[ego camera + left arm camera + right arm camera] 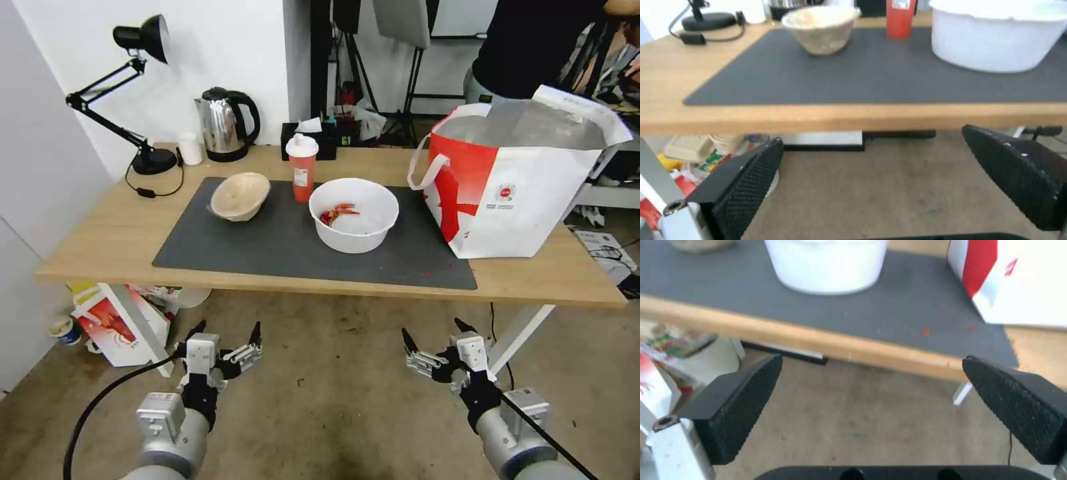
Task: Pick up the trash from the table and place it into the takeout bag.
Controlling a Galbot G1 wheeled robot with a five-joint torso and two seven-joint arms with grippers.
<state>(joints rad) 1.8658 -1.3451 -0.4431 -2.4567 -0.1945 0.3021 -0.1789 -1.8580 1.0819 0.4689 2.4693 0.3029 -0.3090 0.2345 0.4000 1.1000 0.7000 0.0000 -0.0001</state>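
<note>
On the dark mat of the light-wood table sit three pieces of trash: a shallow beige bowl standing upright, a tall red cup with a white lid, and a large white bowl holding red scraps. The white-and-red takeout bag stands open at the table's right end. My left gripper and right gripper both hang open and empty below the table's front edge, over the floor.
A black desk lamp, a small white cup, a steel kettle and a black box line the back of the table. A smaller red-printed bag and clutter lie under the left end. A white table leg stands by my right arm.
</note>
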